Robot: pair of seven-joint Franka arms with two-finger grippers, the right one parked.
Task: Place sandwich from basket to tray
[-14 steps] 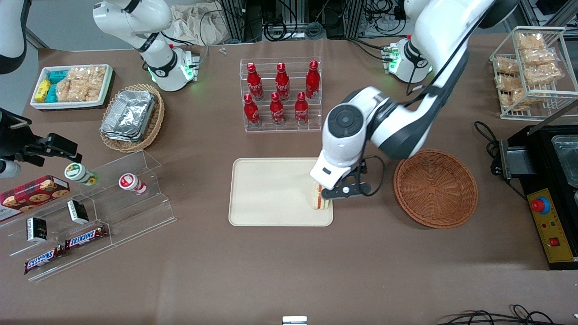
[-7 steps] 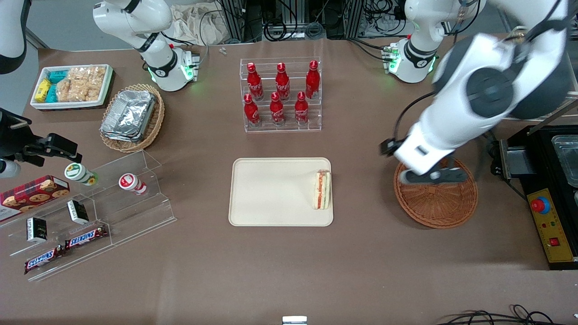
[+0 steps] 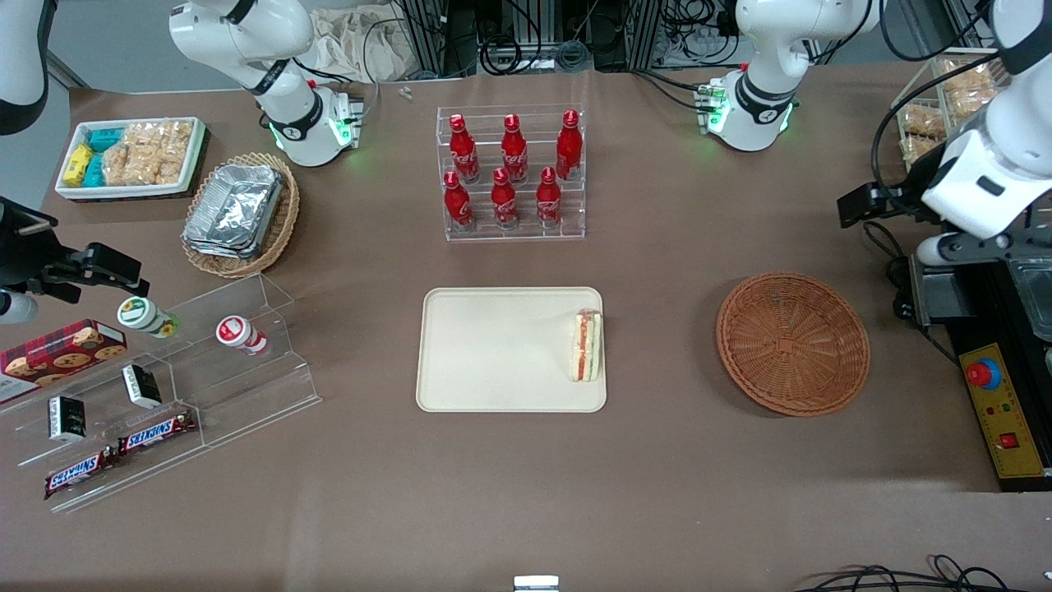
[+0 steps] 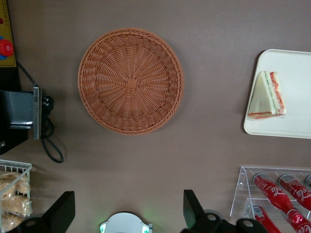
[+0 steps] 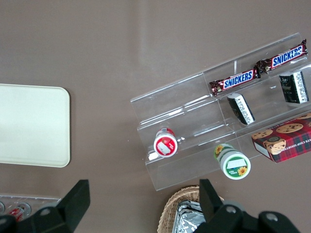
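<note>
Left wrist view: our gripper [image 4: 127, 213] has pulled up and away toward the working arm's end of the table, fingers spread, holding nothing. The round reddish-brown wicker basket [image 3: 793, 343] is empty. The triangular white-bread sandwich [image 3: 587, 346] sits on the cream rectangular tray [image 3: 493, 349], at its basket-side edge. We judge placement done.

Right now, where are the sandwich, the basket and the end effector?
sandwich [image 3: 587, 345], front view, middle of its layered edge, on the tray.
basket [image 3: 792, 343], front view, centre of its weave.
end effector [image 4: 129, 213], left wrist view, midway between its spread fingertips, above the table.
</note>
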